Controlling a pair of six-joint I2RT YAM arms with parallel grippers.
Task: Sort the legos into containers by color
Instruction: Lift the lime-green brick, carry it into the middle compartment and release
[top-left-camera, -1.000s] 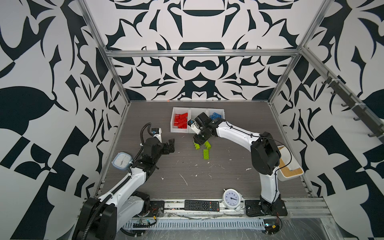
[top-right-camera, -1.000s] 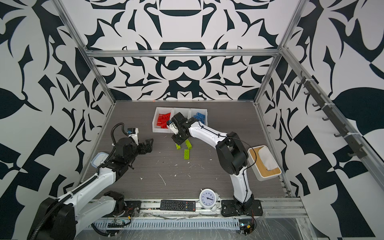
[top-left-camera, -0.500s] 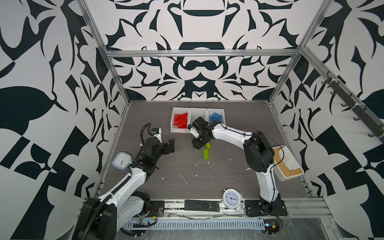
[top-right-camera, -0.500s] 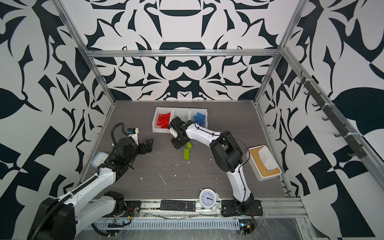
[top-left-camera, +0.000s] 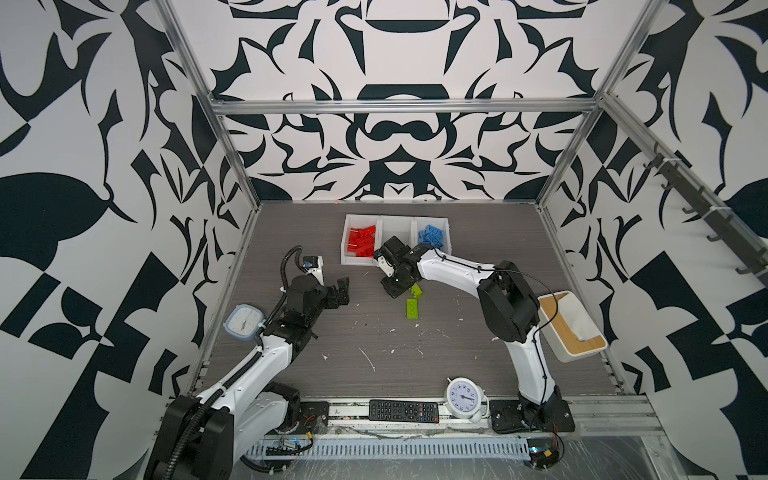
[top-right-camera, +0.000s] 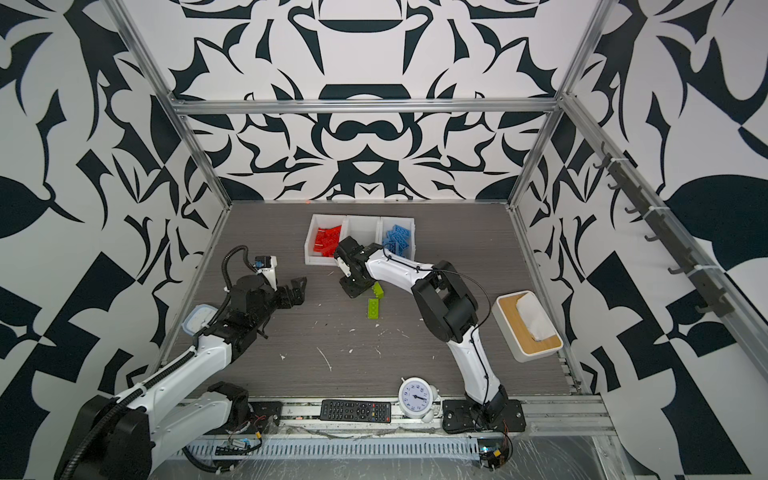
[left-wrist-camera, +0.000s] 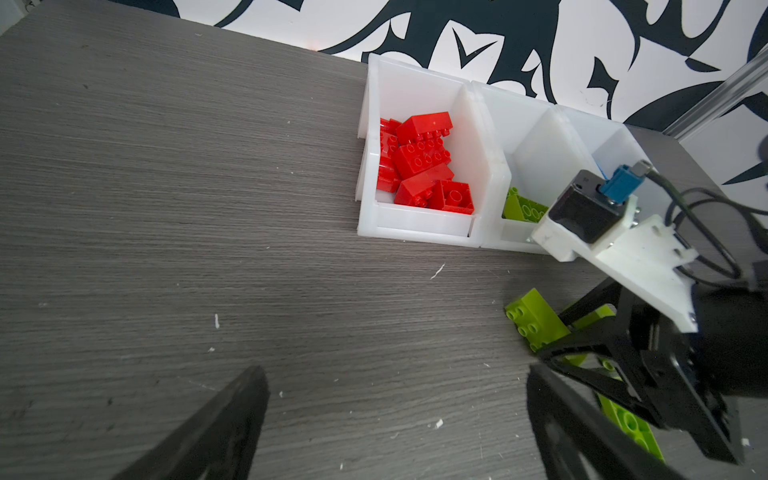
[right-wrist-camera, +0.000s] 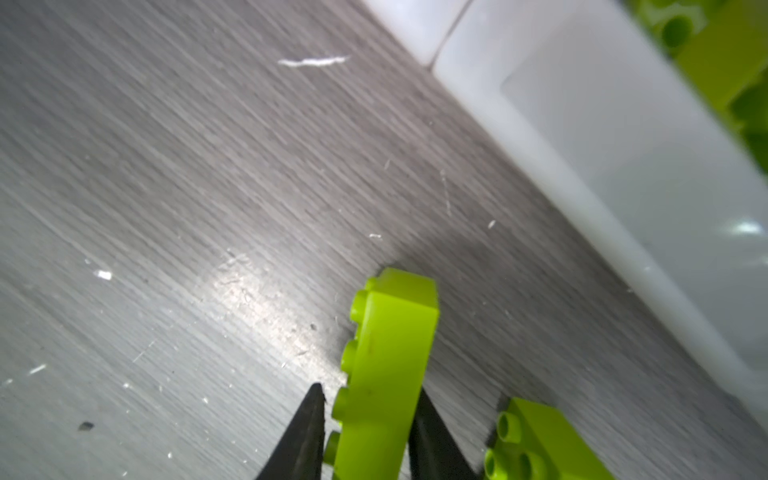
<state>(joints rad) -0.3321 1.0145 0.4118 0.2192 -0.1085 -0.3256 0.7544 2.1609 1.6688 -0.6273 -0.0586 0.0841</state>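
The containers (top-left-camera: 397, 226) (top-right-camera: 363, 226) stand in a row at the back. Red legos (top-left-camera: 361, 243) fill the left one and blue legos (top-left-camera: 432, 237) the right one. The middle one holds green legos (left-wrist-camera: 521, 208). Just in front of the row, my right gripper (right-wrist-camera: 370, 409) (top-left-camera: 395, 286) is closing on a lime green lego (right-wrist-camera: 390, 361) that stands on edge on the table. Another green lego (right-wrist-camera: 536, 444) (top-left-camera: 417, 291) lies beside it, and a flat one (top-left-camera: 412, 308) nearer the front. My left gripper (left-wrist-camera: 395, 374) (top-left-camera: 343, 291) hangs open and empty to the left.
A white tub (top-left-camera: 571, 328) with a tan top sits at the right edge. A round clock (top-left-camera: 463, 397) and a remote (top-left-camera: 404, 411) lie at the front rail. A blue-rimmed timer (top-left-camera: 245, 324) sits at the left edge. White scraps dot the table.
My right gripper has come down to the green legos on the table and is closing on one of them. The left arm has not moved.
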